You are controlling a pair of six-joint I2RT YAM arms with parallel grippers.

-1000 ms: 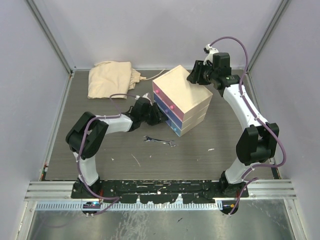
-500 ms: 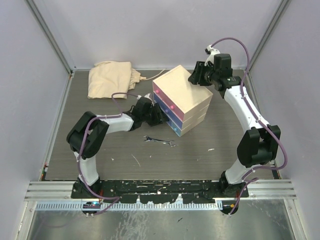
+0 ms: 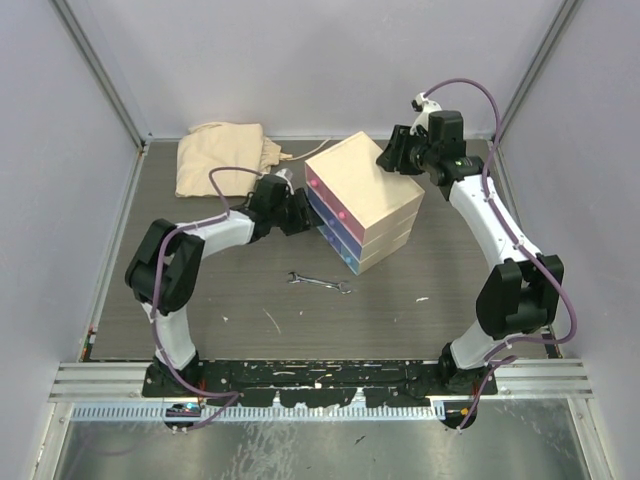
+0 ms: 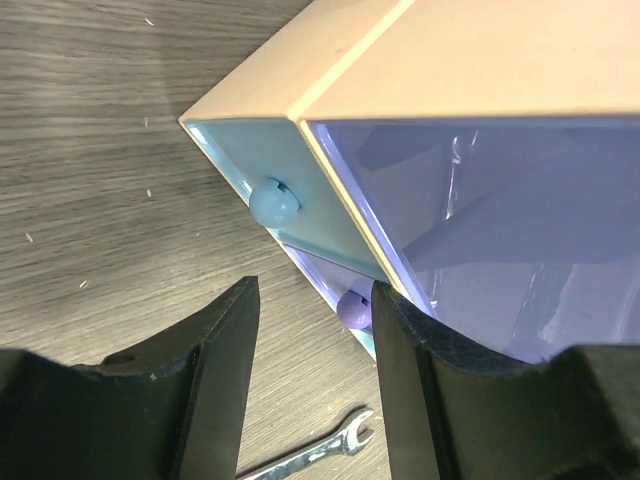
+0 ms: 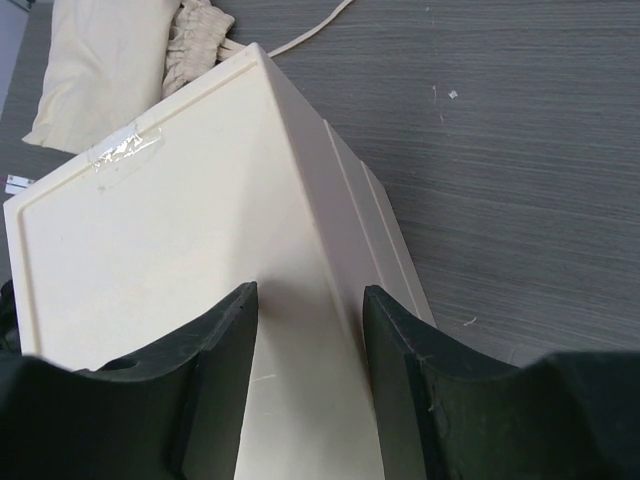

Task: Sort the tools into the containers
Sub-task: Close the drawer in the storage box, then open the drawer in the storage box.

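Top external view: a cream chest (image 3: 372,190) is set askew on the bench (image 3: 200,300), with the pink drawer (image 3: 328,194) uppermost, the blue drawer (image 3: 338,232) under it and the light-blue drawer (image 3: 348,256) lowest.
Left gripper (image 3: 303,215): held at the drawer fronts; the jaws are spread and nothing is pinched.
Left wrist view: a light-blue knob (image 4: 273,200) and a blue knob (image 4: 351,308) are seen beyond the fingers (image 4: 225,380).
Right gripper (image 3: 388,158): placed over the chest's far top corner; the jaws are spread astride the top edge; contact cannot be told.
Silver spanner (image 3: 318,283): laid flat on the bench near the drawer fronts, apart from both arms.
Cloth bag (image 3: 222,158): laid at the far left corner.
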